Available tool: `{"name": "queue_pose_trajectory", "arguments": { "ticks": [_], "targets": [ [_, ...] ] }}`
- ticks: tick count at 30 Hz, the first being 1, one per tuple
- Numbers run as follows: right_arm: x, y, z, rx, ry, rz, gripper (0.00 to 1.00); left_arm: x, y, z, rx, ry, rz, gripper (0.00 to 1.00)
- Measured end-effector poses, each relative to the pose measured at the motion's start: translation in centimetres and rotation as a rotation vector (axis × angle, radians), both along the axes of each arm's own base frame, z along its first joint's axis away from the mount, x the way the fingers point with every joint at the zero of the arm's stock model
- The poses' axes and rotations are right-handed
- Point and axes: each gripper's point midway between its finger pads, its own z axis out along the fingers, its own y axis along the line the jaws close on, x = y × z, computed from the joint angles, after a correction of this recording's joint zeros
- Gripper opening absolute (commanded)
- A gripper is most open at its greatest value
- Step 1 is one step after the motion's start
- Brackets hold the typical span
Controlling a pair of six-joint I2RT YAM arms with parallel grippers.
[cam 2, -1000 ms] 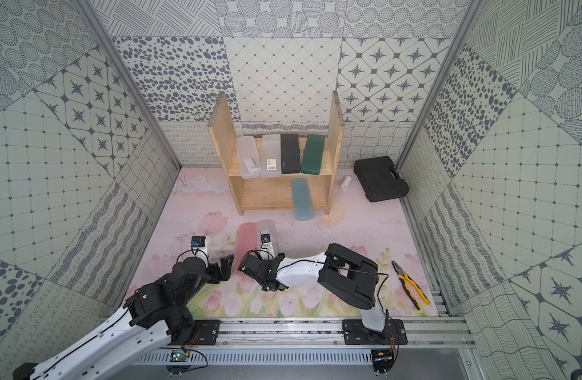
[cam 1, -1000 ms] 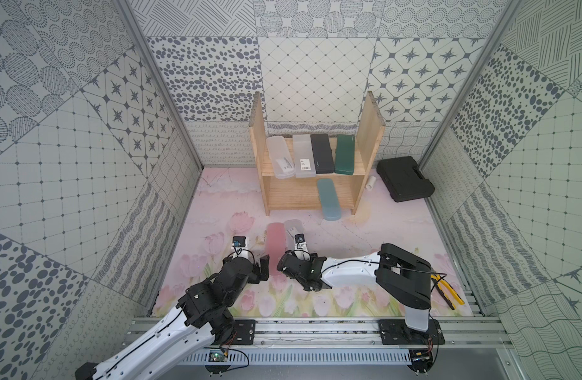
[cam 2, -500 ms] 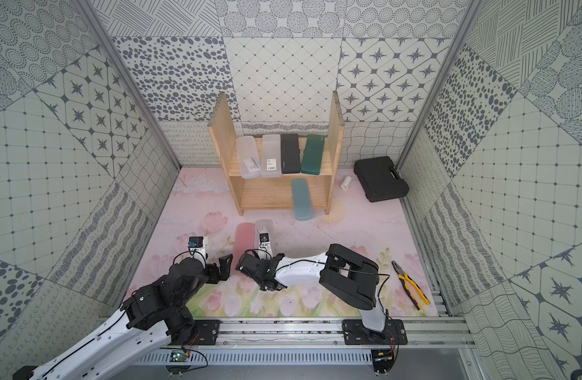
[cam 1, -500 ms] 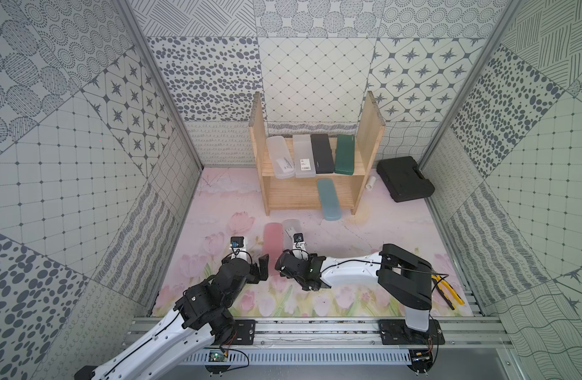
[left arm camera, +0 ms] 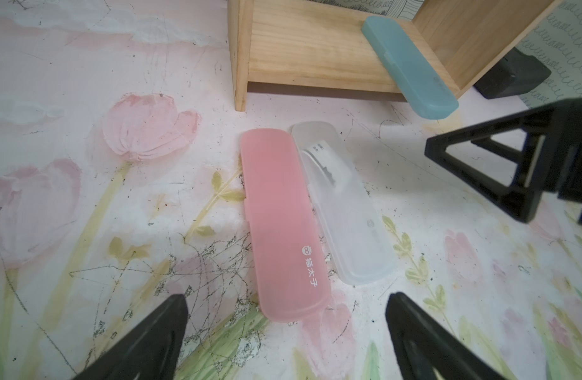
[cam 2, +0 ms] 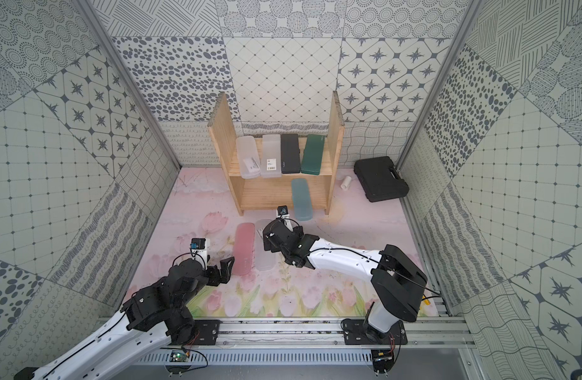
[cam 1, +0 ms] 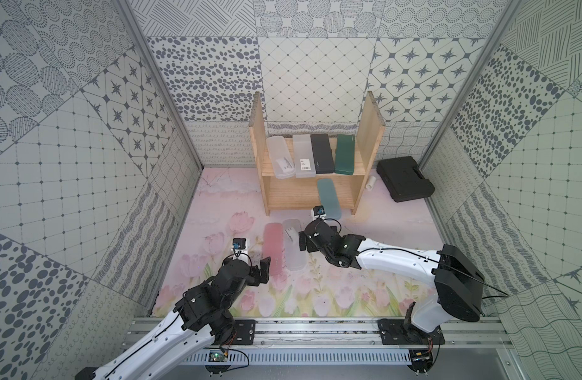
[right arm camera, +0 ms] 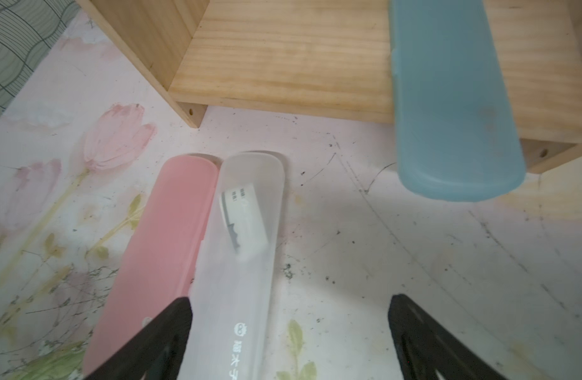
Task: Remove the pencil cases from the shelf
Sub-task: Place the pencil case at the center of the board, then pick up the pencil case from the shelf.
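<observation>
So far, two of the seven cases are off the shelf (cam 1: 370,138). The pink case (cam 1: 272,247) and a clear case (cam 1: 293,245) lie side by side, touching, on the surface (cam 1: 388,230) in front of it. Five are left. On the upper board lie in a row two labelled cases (cam 1: 280,157), a black case (cam 1: 322,153) and a green case (cam 1: 344,154). The blue case (cam 1: 329,198) lies on the lower board, and its front end sticks out over the edge. By this count the task is less than half done. The blue case seems the easiest next one, because it is the nearest to the right arm.

The right end effector (right arm camera: 288,301) is spread wide and holds nothing. In its wrist view one finger (right arm camera: 161,339) stands over the line where the pink and the clear case meet; whether it touches them cannot be told. The blue case is ahead of it, a little apart. The left end effector (left arm camera: 288,301) is also fully spread and empty. The near end of the pink case lies just before its fingertips (left arm camera: 158,329), so nothing is gripped.
</observation>
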Motion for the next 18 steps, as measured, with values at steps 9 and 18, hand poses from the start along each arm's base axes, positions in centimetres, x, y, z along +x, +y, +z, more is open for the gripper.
{"name": "queue_pose_trajectory", "arguments": {
  "ticks": [9,18],
  "targets": [
    [5.0,-6.2,-0.2,-0.093,-0.002,-0.044,0.98,-0.4,-0.8,-0.6,0.001,-0.005,-0.068,0.99],
    [9.6,-8.3,-2.6,-0.133,0.034,-0.060,0.98,-0.3,-1.2,-0.9,0.001,-0.013,-0.087,0.99]
  ]
}}
